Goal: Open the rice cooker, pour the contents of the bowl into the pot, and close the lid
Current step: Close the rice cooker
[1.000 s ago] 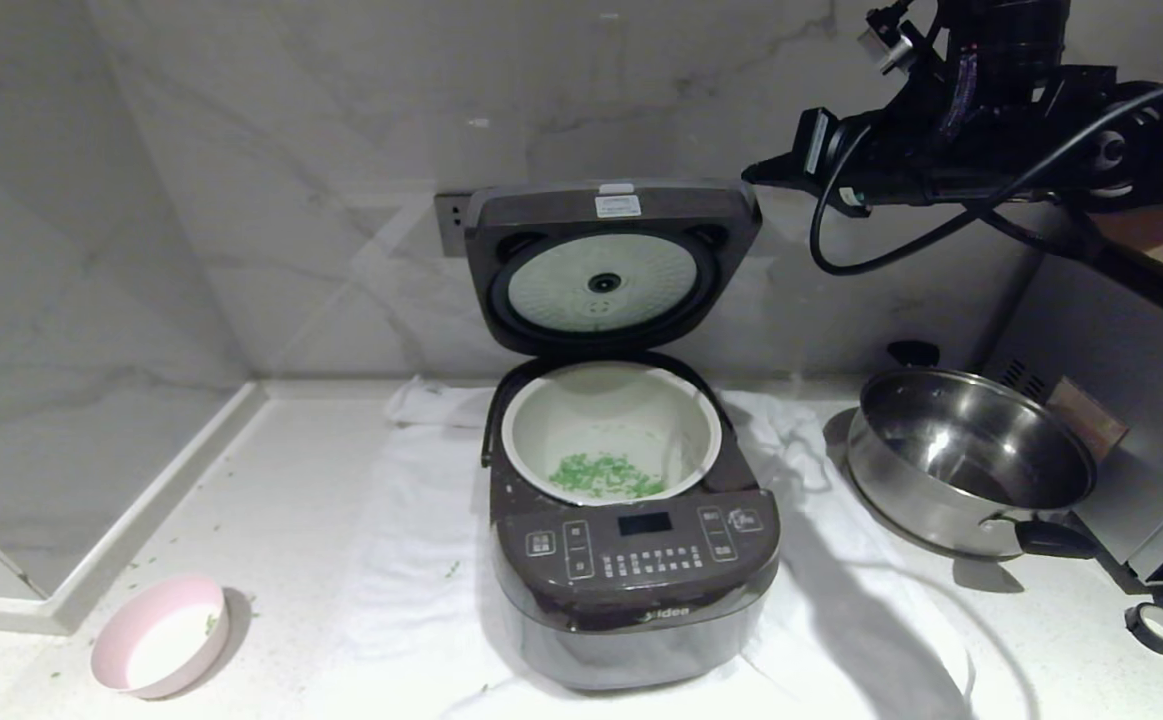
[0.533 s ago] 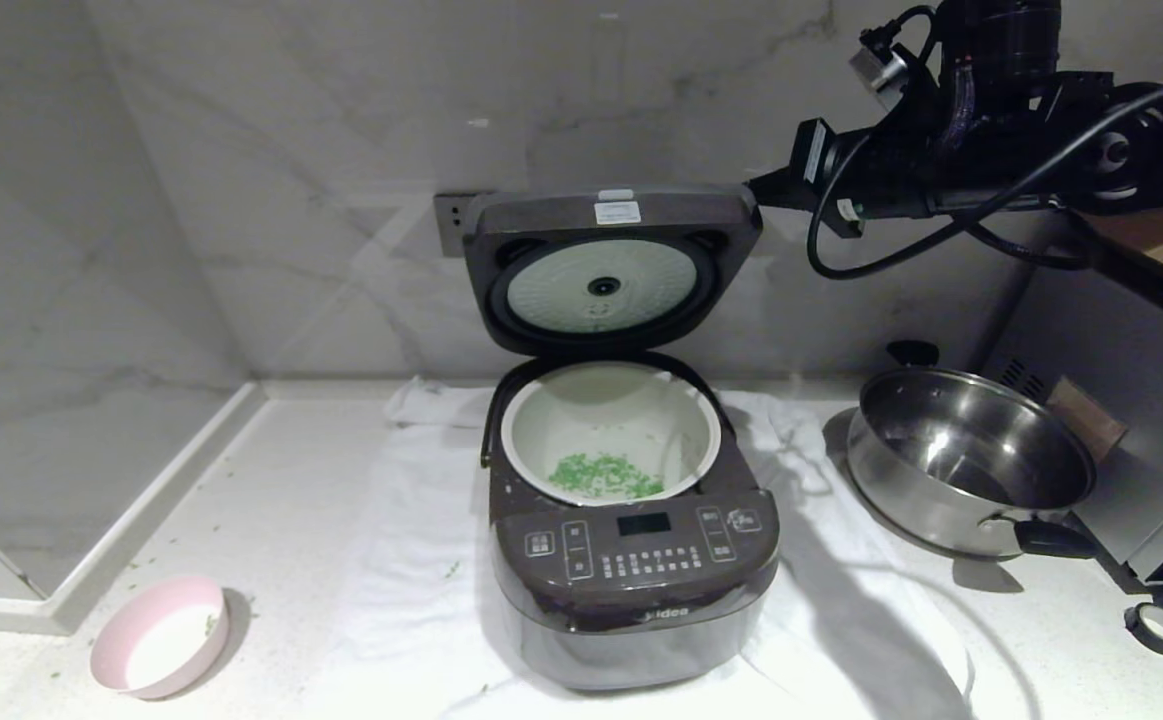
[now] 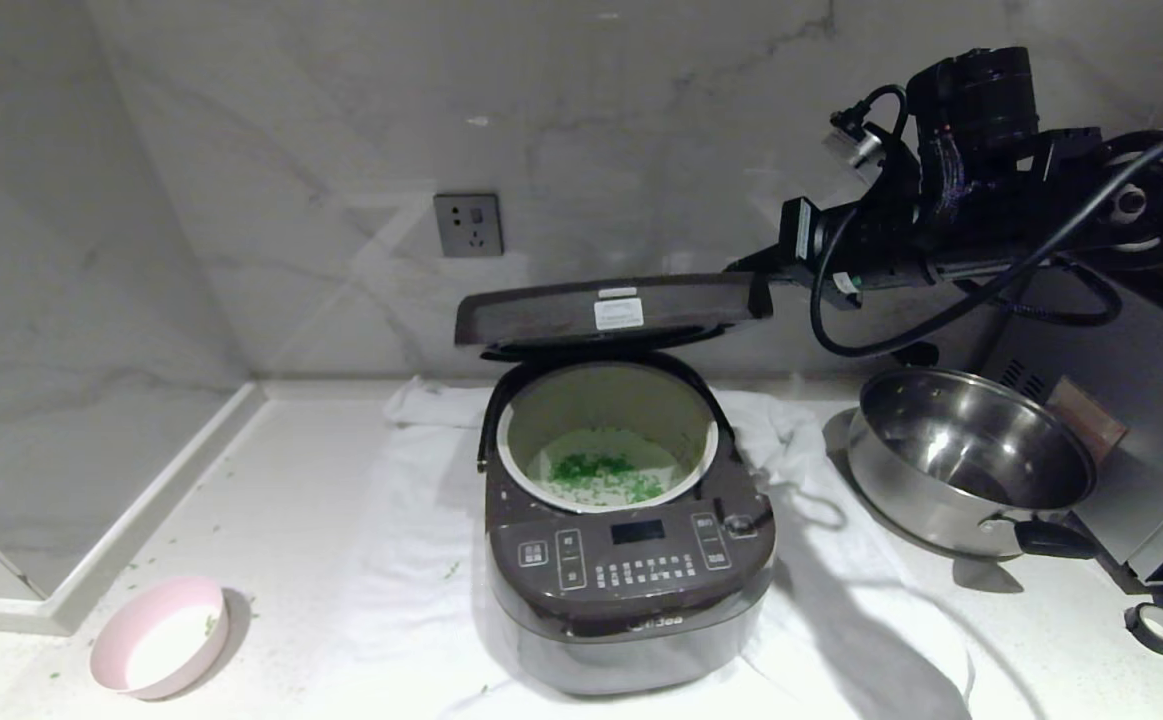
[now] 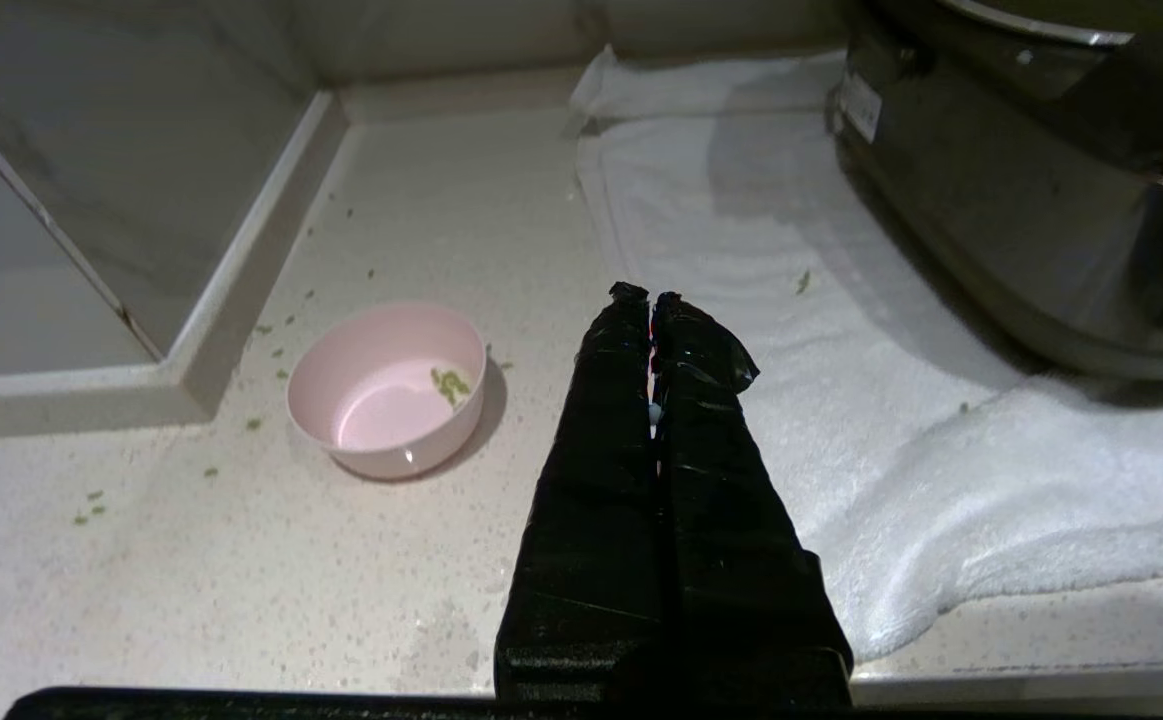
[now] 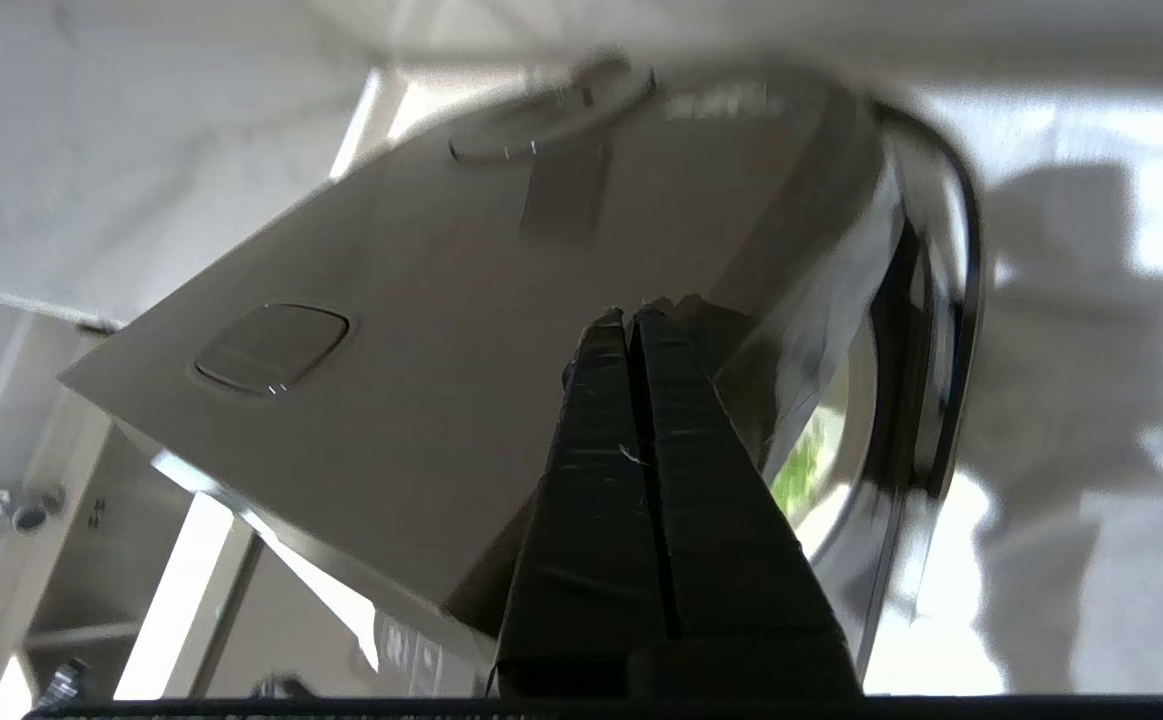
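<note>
Your right gripper (image 5: 636,315) has its fingers pressed together with nothing between them, and its tips rest against the top of the lid (image 3: 613,310), close to that lid's right edge. Judge the lid as stiff and fairly heavy, hinged at the back and probably sprung, with a smooth top that a fingertip could slide across; you don't need to grasp it, so push near the front edge, far from the hinge. Below the gripper, the lid hangs about halfway down over the rice cooker (image 3: 629,560), whose pot (image 3: 706,455) holds the contents (image 3: 603,475). Your arm reaches in level from the right, wrist angled slightly down. Your left gripper (image 4: 651,300) hangs pinched together and empty, with the bowl (image 4: 388,388) on the counter well below its tips.
</note>
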`<state>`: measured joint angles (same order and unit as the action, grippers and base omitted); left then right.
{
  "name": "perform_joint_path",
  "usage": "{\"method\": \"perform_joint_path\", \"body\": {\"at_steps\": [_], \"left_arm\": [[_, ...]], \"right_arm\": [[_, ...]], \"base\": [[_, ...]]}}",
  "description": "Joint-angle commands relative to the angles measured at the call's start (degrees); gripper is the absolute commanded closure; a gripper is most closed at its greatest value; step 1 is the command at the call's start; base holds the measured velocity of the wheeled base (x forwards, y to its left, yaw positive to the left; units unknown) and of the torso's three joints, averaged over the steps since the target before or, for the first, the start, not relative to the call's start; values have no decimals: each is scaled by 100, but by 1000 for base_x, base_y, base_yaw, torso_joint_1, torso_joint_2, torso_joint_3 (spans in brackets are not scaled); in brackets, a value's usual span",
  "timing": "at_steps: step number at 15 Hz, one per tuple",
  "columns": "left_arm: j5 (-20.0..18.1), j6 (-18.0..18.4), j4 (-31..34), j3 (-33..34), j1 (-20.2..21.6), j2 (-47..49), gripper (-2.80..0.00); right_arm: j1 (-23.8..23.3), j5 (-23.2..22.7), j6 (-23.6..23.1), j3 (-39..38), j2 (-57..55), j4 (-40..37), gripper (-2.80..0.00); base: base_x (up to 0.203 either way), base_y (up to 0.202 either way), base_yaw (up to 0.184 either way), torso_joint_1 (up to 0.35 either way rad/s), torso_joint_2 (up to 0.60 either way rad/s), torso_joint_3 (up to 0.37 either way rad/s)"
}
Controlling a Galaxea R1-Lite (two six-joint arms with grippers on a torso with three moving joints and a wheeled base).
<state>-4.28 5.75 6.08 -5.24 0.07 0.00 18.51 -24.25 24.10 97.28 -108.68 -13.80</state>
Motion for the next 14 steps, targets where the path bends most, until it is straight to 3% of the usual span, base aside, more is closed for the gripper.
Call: {"method": "perform_joint_path", "body": {"at_steps": [1, 7, 10, 14], "left_arm": [[-89, 5, 22, -296, 1, 8, 0], [-431, -386, -2, -1368, 20, 1378, 0], [-685, -796, -236, -2048, 19, 2923, 0], [-786, -1138, -1190, -3001, -311, 5408, 0]], "right_arm": [[82, -19, 8, -442, 208, 4, 0], [92, -19, 7, -1195, 491, 253, 0], [92, -10, 23, -1441, 581, 255, 0], [92, -1, 25, -1750, 672, 415, 0]], "base": [[0, 0, 0, 0, 0, 0], [0, 0, 0, 0, 0, 0], [0, 0, 0, 0, 0, 0], [0, 0, 0, 0, 0, 0]]}}
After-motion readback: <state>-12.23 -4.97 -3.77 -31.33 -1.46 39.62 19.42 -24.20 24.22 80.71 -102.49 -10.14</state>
